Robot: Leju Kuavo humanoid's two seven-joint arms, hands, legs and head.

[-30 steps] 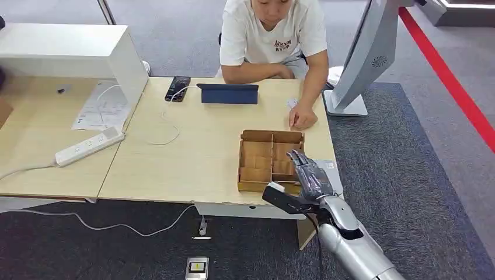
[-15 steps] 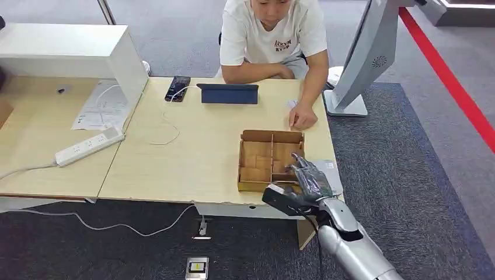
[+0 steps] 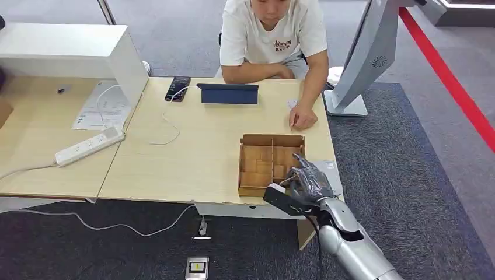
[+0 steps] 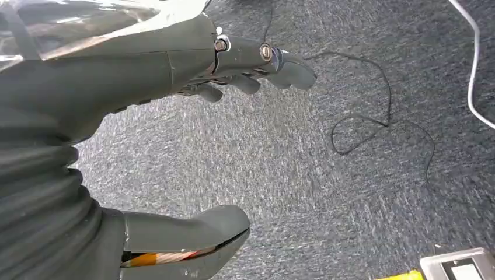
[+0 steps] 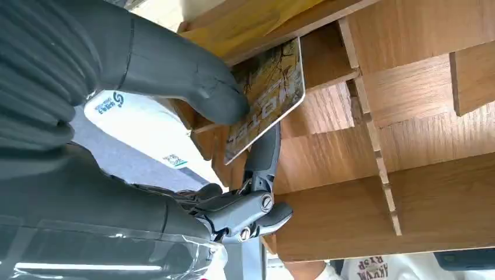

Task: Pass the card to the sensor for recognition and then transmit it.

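Note:
A patterned yellow-and-black card (image 5: 268, 96) stands in a near compartment of the divided wooden box (image 3: 271, 139). My right hand (image 3: 306, 184) reaches into the box's near right corner and pinches this card between its thumb (image 5: 181, 76) and a dark finger (image 5: 265, 151). The box's partitions (image 5: 373, 151) run beside the card. A dark blue tablet-like device (image 3: 227, 93) stands at the far side of the table. My left hand (image 4: 117, 76) hangs over grey carpet with thumb and fingers apart, holding nothing.
A person sits across the table (image 3: 192, 157), one hand (image 3: 302, 119) resting just beyond the box, a small white card (image 3: 292, 103) beside it. A phone (image 3: 177, 87), power strip (image 3: 89, 146) and cables lie to the left. A white stand (image 3: 365, 64) rises at the right.
My right hand's fingers, stretched over the box before, have curled down into the near compartment and closed on the card. The box has slid slightly toward me.

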